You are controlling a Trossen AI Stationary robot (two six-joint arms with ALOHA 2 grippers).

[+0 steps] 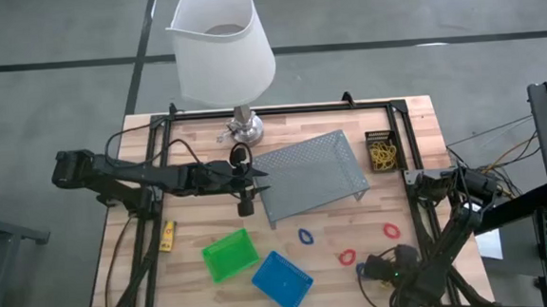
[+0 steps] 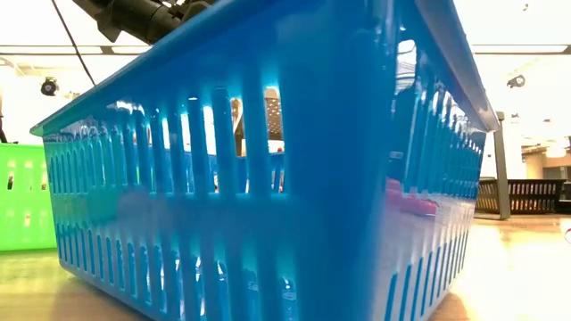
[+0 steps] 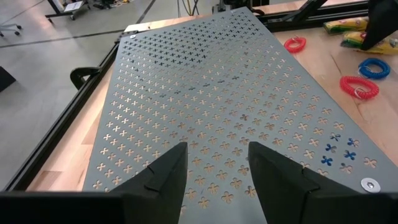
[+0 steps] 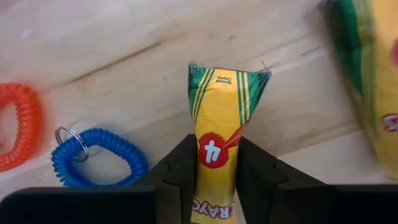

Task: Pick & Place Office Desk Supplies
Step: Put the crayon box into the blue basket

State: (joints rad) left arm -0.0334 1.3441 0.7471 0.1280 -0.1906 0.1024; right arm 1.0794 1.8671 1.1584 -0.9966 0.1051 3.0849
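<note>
A yellow crayon pack (image 4: 221,106) marked "4" lies on the wooden table, with my right gripper (image 4: 214,146) shut on it at the table's near right (image 1: 371,267). Beside it lie a blue coil loop (image 4: 99,158), a red loop (image 4: 18,134) and another yellow pack (image 4: 373,93). One more yellow pack (image 1: 167,236) lies at the near left. The green bin (image 1: 229,254) and the blue bin (image 1: 281,280) stand near the front edge. The black bin (image 1: 382,152) holds yellow rubber bands. My left gripper (image 3: 214,155) hangs open over the grey mesh tray's (image 3: 205,93) left end. My right gripper pinches the crayon pack's two long sides (image 4: 214,158) between its two fingers, coming from above and pointing down, with the fingers set across the pack's width. The pack's crimped green end (image 4: 227,78) sticks out past the fingers, and the pack lies on the table.
A white-shaded lamp (image 1: 222,52) stands at the far middle edge. More loops lie on the boards: a blue one (image 1: 305,235) and a red one (image 1: 390,229). The blue bin (image 2: 268,178) fills the low view, with the green bin (image 2: 22,196) to its left.
</note>
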